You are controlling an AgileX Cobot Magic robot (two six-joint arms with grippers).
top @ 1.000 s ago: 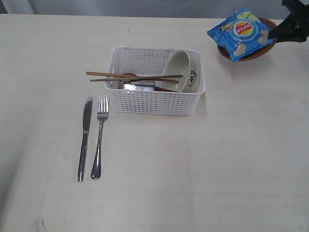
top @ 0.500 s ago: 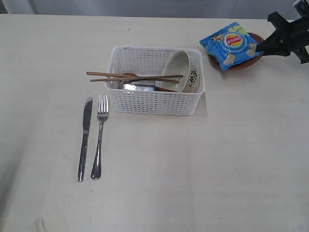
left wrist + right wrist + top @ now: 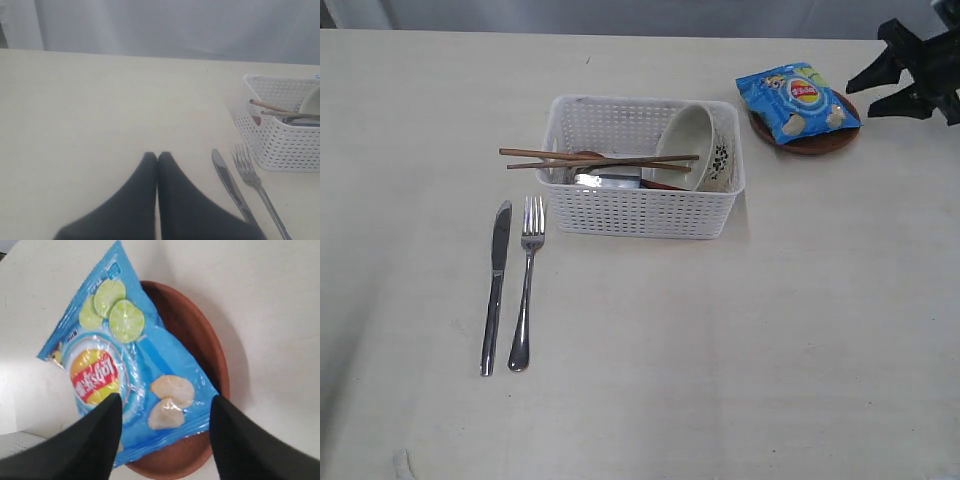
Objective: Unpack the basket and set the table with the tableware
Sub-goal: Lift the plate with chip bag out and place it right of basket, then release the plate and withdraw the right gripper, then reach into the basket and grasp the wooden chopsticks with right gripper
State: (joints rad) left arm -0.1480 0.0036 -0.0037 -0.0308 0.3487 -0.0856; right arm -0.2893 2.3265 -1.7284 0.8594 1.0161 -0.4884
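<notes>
Pale worktop: left hand pressed together by knife and fork, basket at centre holding bowl and chopsticks yet to unpack, plate under chips bag just set down, right hand now spread clear.

Left gripper and right gripper: matte black, tapered wedge fingers (smooth-faced).

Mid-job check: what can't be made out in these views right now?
Exterior view: what lies low in the basket, hidden by its wall, the chopsticks and the tipped bowl; only a steel glint shows.
Exterior and right wrist views: most of the brown plate, covered by the chips bag.
Left wrist view: the basket's far part and the handle end of the fork, cut off by the frame edges.
</notes>
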